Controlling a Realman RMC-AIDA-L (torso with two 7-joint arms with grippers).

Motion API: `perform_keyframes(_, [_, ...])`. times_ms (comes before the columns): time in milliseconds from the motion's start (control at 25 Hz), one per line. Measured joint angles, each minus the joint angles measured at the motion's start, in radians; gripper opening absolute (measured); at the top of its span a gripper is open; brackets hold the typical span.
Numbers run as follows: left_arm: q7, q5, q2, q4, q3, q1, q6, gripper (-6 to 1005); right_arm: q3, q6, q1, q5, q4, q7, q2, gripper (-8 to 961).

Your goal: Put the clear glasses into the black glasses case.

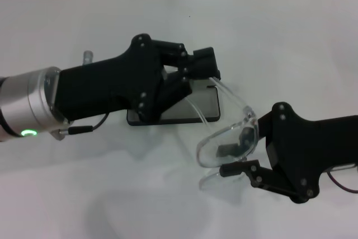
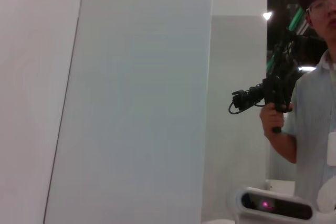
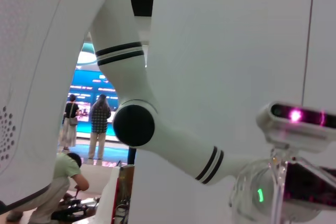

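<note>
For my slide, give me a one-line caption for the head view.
Right pincer grips the clear glasses beside the open black glasses case, left pincer above it.

Left hand [image 1: 201,68] hides most of black glasses case [image 1: 196,107].

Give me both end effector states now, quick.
Left end effector: over the black glasses case, shut on one arm of the clear glasses.
Right end effector: shut on the clear glasses' front.
</note>
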State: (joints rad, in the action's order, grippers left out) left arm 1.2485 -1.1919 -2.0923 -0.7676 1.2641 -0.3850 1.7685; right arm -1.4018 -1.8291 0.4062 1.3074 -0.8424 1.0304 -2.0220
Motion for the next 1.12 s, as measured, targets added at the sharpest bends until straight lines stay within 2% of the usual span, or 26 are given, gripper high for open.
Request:
perform_keyframes(880, [-0.013,0.014,-0.004,0.101,0.031,-0.005,0.002,67,0.038,0.005,0.001,-0.039,0.002,-0.028,0.002,110])
perform_keyframes(1120, [-0.030,0.072,0.004,0.091,-0.022,0.004,0.009,67,0.037,0.005,0.000,-0.035,0.002,-0.029,0.003,110])
